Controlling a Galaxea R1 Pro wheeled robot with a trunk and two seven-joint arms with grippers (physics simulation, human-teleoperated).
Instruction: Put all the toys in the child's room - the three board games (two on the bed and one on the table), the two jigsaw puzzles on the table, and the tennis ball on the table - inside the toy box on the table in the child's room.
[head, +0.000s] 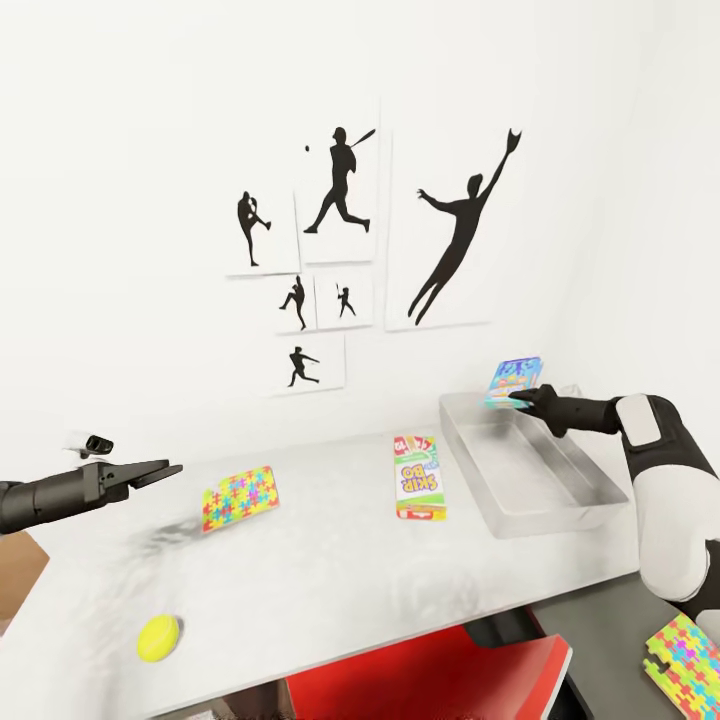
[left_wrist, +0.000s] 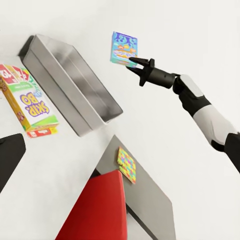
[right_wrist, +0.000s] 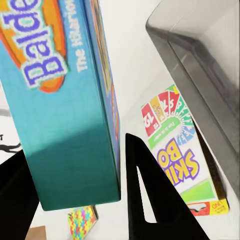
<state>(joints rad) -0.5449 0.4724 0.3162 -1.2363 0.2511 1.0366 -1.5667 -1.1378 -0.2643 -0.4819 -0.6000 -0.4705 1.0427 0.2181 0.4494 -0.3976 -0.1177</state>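
Blue board game (head: 514, 383) sits clamped upright in the right gripper (head: 524, 401), above the toy box (head: 560, 490) rim at two o'clock (left fingers parted, empty); lower it flat, then release.

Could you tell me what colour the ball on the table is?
Yellow ball, best seen in the head view.

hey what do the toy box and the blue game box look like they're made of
The toy box looks like brushed metal, grey with a soft sheen, though moulded plastic is possible. The blue game box, held in the right claw, looks like printed cardboard with sharp edges.
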